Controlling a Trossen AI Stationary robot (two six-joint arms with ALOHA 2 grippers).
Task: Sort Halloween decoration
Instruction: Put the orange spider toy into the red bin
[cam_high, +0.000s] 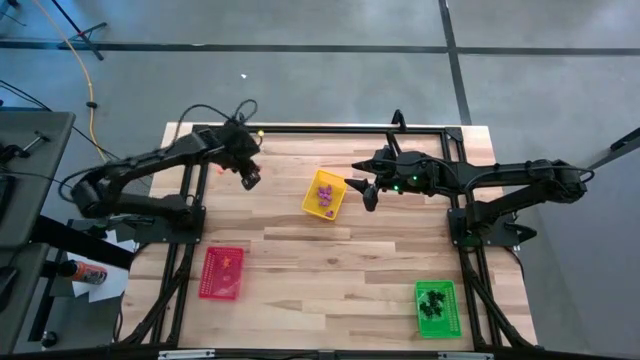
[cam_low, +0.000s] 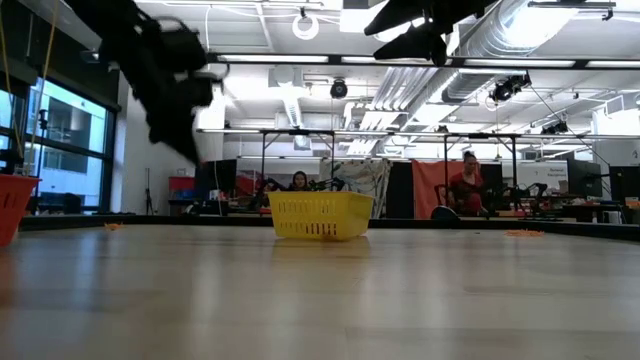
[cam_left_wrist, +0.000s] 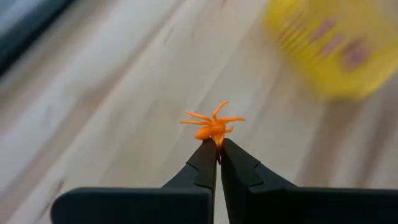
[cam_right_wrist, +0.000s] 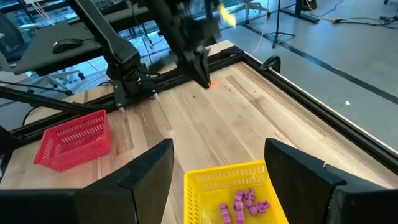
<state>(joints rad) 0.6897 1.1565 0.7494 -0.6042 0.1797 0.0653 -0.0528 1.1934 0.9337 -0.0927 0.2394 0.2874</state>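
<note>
Orange spider (cam_left_wrist: 212, 125) in left gripper (cam_left_wrist: 218, 149)

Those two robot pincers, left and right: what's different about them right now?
The left pincer is shut on an orange spider; the right pincer is open and holds nothing. The left pincer is near the table's far left side, away from the trays; the right pincer hovers beside the yellow tray with purple trinkets in it. Both are dark, two-fingered and raised above the wooden table.
</note>
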